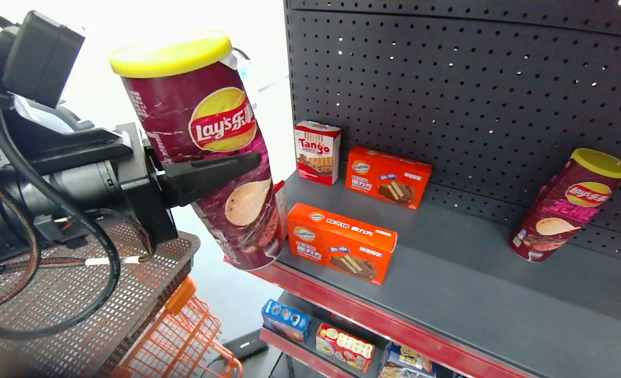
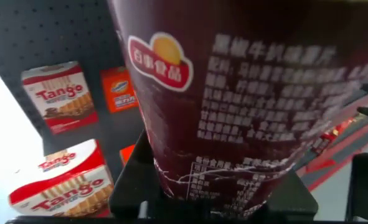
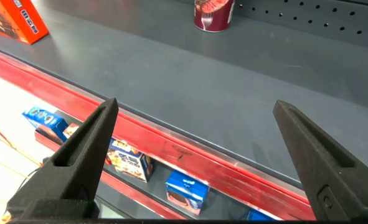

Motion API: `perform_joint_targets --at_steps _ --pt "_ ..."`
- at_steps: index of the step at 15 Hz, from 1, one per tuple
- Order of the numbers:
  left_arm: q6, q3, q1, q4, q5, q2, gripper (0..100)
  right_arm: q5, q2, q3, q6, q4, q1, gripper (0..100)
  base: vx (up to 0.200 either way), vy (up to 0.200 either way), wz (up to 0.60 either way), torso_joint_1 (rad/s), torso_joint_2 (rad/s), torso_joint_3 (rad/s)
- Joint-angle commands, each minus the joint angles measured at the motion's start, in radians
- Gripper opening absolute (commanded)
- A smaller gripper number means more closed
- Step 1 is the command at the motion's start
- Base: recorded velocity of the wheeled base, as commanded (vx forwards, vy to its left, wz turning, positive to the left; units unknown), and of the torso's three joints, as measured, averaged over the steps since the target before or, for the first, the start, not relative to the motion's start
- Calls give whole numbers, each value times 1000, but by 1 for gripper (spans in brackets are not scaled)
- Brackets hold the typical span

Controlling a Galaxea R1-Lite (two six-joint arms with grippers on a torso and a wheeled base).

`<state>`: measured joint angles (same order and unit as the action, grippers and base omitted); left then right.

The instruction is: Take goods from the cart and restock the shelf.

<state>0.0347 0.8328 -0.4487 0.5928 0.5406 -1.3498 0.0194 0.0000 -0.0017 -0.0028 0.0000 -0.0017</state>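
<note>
1. Holding firm in the head view: left gripper (image 1: 221, 173) clamped mid-body on the chips can (image 1: 205, 131), off the 9 o'clock end of the shelf (image 1: 473, 294). The can is not yet over the shelf, and its base is just beside the red lip (image 1: 310, 289). Long axis tilted, with the yellow lid toward 11 o'clock and the base toward 5.
2. Risk, as I judge it: the low base could clip the lip or shove the near orange box (image 1: 341, 244). Released while tilted, the can may topple.
3. Left wrist view: the can's printed wall is close up, with a wafer box (image 2: 60, 93) on the shelf beyond.
4. Right wrist view: right gripper (image 3: 195, 109) has its fingers wide apart and holds nothing, over the shelf front. A second can (image 3: 213, 14) stands far back.
</note>
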Motion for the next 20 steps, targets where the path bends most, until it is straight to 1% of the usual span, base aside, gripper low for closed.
perform_joint_targets --at_steps 1,3,5,6,15,20 --pt "2 -1 -21 1 15 -15 0 1 2 0 0 0 0 100 0 0 0 0 0 0" --pt "2 -4 -24 1 44 -15 0 1 2 0 0 0 -1 100 0 0 0 0 0 0" --pt "2 -3 -22 1 94 -19 0 1 2 0 1 0 0 100 0 0 0 0 0 0" --pt "2 -3 -21 2 99 -25 0 1 2 0 1 0 0 100 0 0 0 0 0 0" --pt "2 9 -18 9 101 -49 0 1 2 0 0 0 0 100 0 0 0 0 0 0" --pt "2 12 -18 9 101 -52 0 1 2 0 0 0 0 100 0 0 -600 6 6 4"
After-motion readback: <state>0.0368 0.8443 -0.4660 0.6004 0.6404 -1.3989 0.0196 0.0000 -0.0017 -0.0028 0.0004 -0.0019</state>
